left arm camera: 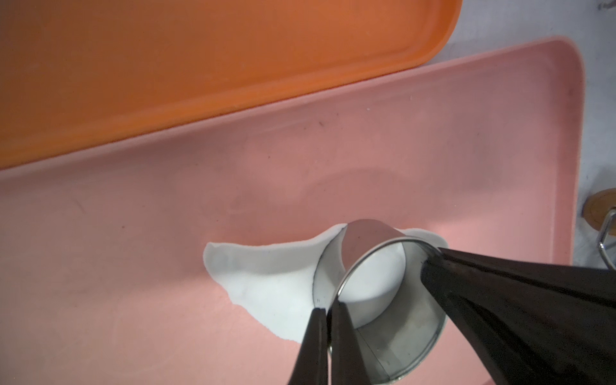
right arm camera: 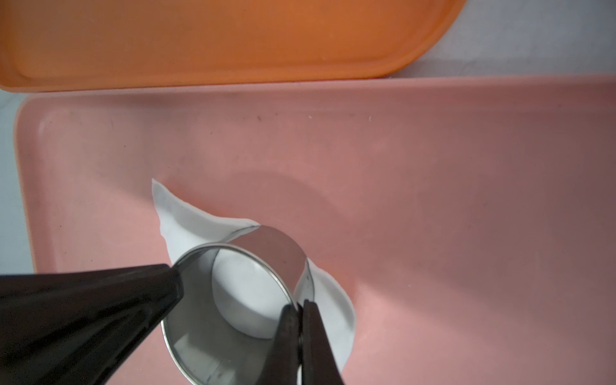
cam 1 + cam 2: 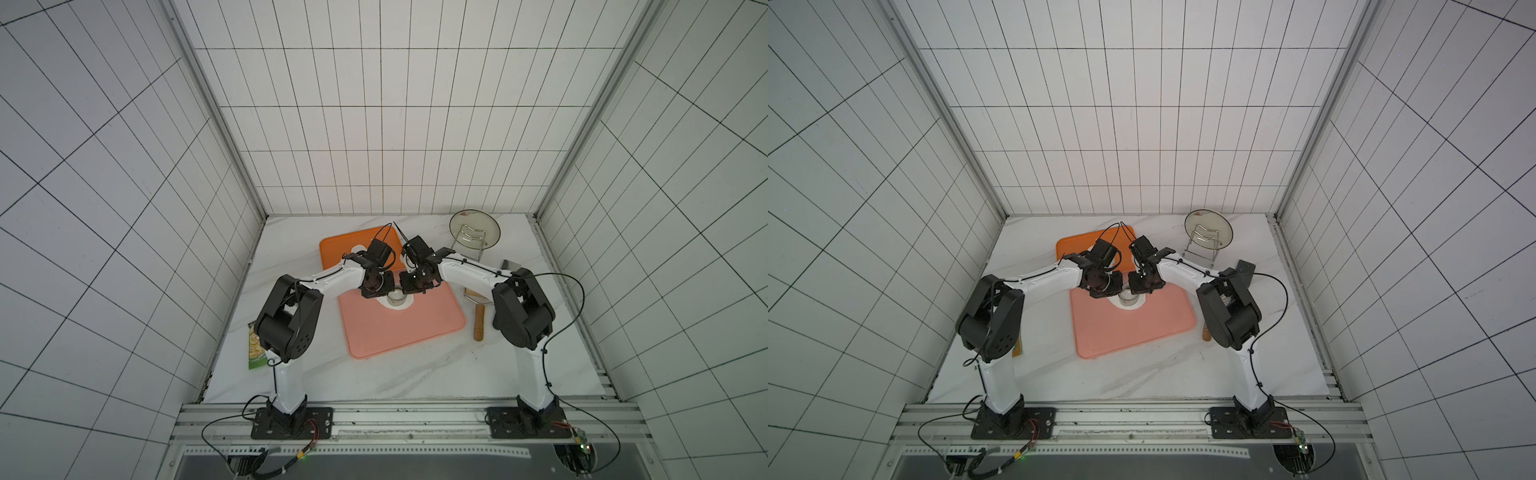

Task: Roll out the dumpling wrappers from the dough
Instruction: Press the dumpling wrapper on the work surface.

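ring cutter [image 3: 395,297] [image 3: 1128,297]: steel, upright on far half of pink mat [image 3: 415,332] [image 3: 1142,332], abt midway btw its L and R edges.
dough [image 1: 266,276] [image 2: 180,220]: thin white uneven sheet, flat on pink mat, under and around ring cutter; pokes out past it on two sides w/ ragged, pointed ends; white also seen inside the ring.
L jaws: left gripper [image 1: 328,311] clenched on ring cutter wall at the rim, one finger inside, one outside.
R jaws: right gripper [image 2: 300,305] clenched the same way on opposite side of rim.
arms: both reaching in over pink mat's far half, wrists nearly meeting above ring cutter.
pink mat: flat on white marbled bench [image 3: 415,374], slightly skewed.
orange tray [image 3: 345,245] [image 1: 200,50]: just beyond pink mat's far edge, toward its L corner; touching or overlapping, cannot tell.
wooden-handled tool [image 3: 479,324]: on bench just off pink mat's R edge.
glass plate [image 3: 473,228]: tilted in wire rack, beyond pink mat's far R corner, well apart.
green packet [image 3: 255,353]: on bench off pink mat's L side, partly under L arm.
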{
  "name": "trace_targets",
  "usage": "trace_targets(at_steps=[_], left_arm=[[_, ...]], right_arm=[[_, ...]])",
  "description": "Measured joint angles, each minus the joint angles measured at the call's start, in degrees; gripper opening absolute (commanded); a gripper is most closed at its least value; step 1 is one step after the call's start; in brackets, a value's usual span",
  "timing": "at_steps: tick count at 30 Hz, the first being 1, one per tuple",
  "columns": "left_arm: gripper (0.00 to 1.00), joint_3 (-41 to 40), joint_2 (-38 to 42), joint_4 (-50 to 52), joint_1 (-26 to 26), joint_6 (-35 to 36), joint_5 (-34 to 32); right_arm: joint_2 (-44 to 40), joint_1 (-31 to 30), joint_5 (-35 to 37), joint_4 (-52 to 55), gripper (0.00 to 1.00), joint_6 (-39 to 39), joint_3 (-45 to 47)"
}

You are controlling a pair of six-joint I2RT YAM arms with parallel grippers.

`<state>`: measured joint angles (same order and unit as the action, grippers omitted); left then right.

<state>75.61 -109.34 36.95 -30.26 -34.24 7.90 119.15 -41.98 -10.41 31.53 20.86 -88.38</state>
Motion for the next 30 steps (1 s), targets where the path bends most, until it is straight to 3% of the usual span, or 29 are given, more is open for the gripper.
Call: trace_targets(at_steps=[30], left_arm=[[0.00,-0.5,-0.2,-0.5,0.0,0.0,0.1]], right_arm=[[-3.6,1.2,-3.2,-9.8,0.00,2.6,8.5]])
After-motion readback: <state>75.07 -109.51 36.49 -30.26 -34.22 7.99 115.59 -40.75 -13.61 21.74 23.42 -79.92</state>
